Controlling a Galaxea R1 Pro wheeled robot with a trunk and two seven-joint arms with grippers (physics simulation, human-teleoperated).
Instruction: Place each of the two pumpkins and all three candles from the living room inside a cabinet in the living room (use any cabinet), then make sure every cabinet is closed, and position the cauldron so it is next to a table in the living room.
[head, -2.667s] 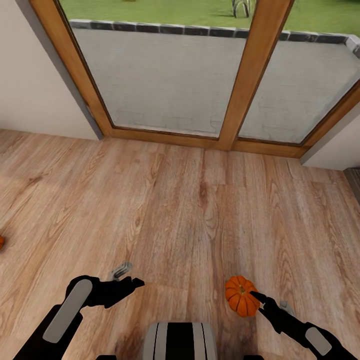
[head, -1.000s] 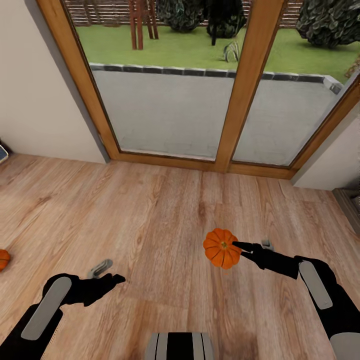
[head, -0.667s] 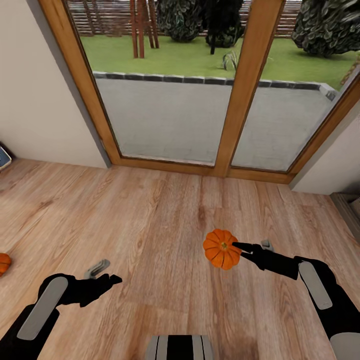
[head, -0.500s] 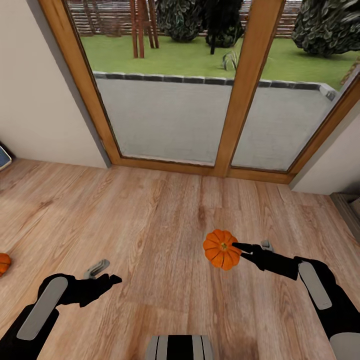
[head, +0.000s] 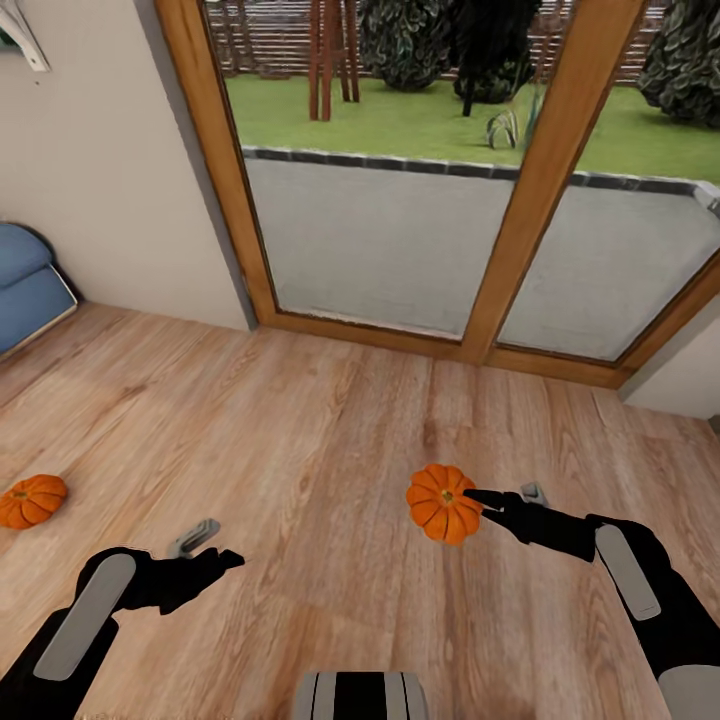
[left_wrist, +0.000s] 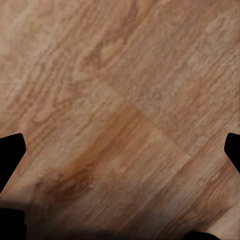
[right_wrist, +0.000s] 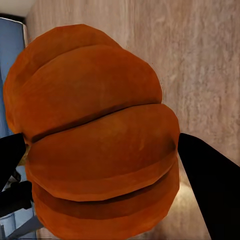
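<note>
The right gripper (head: 478, 500) clamps a ribbed orange pumpkin (head: 441, 502) above the wooden floor (head: 330, 420) — the second pumpkin (head: 32, 501) lies at the floor's left edge. The left gripper (head: 215, 545) hangs spread wide, holding nothing.

Left hand (head: 225, 560) agape, right hand (head: 470, 497) clamped.

Black arms (head: 650, 600) (grey strip panels), striped trunk (head: 360, 695).
</note>
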